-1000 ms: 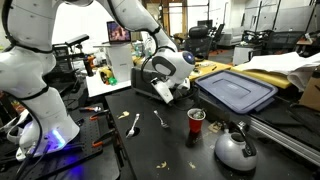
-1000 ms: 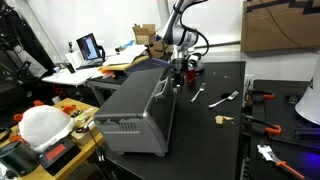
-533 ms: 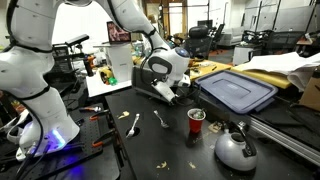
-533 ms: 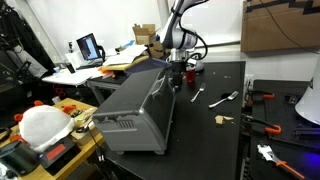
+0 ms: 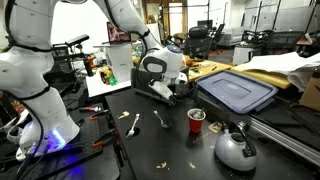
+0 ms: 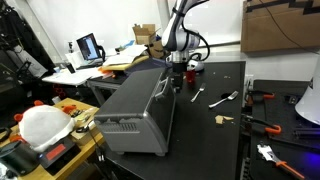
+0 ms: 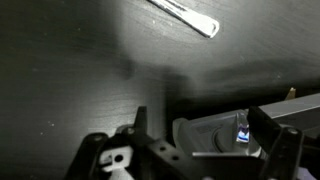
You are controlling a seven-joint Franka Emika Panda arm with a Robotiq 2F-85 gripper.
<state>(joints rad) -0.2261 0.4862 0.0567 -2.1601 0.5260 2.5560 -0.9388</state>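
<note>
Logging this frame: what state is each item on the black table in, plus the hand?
Robot hand: open, fingers spread wide.
Red plastic cup: upright.
Silver metal kettle: upright.
Blue-grey plastic storage bin: lid on.
White spoon: lying flat.
Metal fork: lying flat.
Laptop: open, screen lit.
</note>
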